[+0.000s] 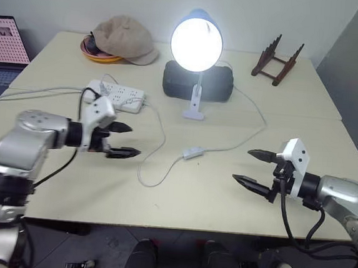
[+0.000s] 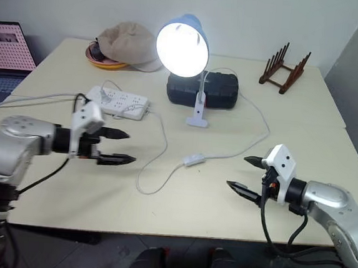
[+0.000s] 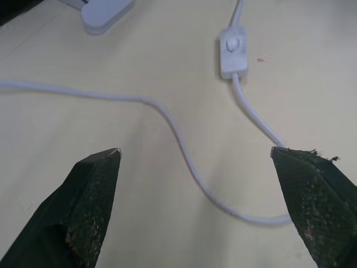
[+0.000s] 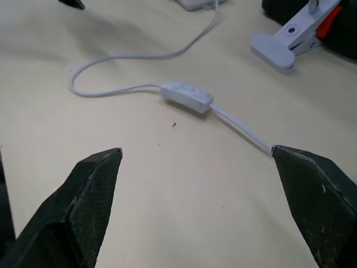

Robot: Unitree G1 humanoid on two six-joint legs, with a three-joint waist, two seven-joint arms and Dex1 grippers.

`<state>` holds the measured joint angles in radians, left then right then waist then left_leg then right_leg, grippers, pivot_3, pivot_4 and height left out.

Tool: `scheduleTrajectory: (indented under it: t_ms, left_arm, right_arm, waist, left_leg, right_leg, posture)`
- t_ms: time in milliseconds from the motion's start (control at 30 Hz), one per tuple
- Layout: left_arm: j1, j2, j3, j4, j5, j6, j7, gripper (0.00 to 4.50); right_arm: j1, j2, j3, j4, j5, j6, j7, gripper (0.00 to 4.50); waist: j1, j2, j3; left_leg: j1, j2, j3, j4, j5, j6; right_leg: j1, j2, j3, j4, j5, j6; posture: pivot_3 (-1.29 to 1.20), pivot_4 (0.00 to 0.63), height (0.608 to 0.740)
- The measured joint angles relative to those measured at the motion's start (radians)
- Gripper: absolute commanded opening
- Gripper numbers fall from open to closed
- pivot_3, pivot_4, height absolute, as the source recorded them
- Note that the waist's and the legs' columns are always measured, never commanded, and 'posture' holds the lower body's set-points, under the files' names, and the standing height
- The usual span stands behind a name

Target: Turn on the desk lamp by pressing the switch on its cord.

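The desk lamp point(image 1: 197, 44) stands at the middle rear of the desk point(image 1: 180, 190), clipped upright on its white base, and its bulb is lit. Judged from this, the pressing step appears complete; what remains is to clear both arms without disturbing the cord point(image 1: 160, 138).

The switch point(image 1: 193, 153) lies flat on the desk, in front of the lamp base and between the two tools, touching neither. The cord runs from it in a loop toward the left side, and the other way up past the right of the lamp base.

The left tool point(image 1: 123, 140) is released, jaws spread wide and empty, hanging above the desk well left of the switch, just in front of the power strip point(image 1: 116, 95). The right tool point(image 1: 254, 167) is likewise released and empty, pointing inward from the right, near the cord but apart from it.

Procedure advice:
- Keep both tools spread and raised; a lowered fingertip could snag the cord loop.
- Move each tool outward, away from the switch, not across it. A second press could put the light out.
- Avoid dragging the cord, since tension could tip the lamp.
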<state>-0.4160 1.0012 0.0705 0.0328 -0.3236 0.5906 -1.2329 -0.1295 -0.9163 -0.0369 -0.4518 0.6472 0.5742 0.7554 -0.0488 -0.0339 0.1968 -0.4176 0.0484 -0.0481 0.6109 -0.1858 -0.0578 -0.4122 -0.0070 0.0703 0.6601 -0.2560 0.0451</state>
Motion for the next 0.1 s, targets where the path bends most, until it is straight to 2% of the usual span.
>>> scheduleTrajectory:
  t_ms: [100]
  left_arm:
    - [0.055,0.037,0.084,-0.003,-0.02,0.016,0.004,4.48]
  right_arm:
    - [-0.02,-0.009,-0.02,0.059,-0.007,-0.002,0.053,4.5]
  waist:
    - [0.0,0.0,0.0]
  left_leg:
    - [0.0,0.0,0.0,0.0,0.0,0.0]
  right_leg:
    - [0.0,0.0,0.0,0.001,0.0,0.0]
  posture:
    - [0.0,0.15,0.74]
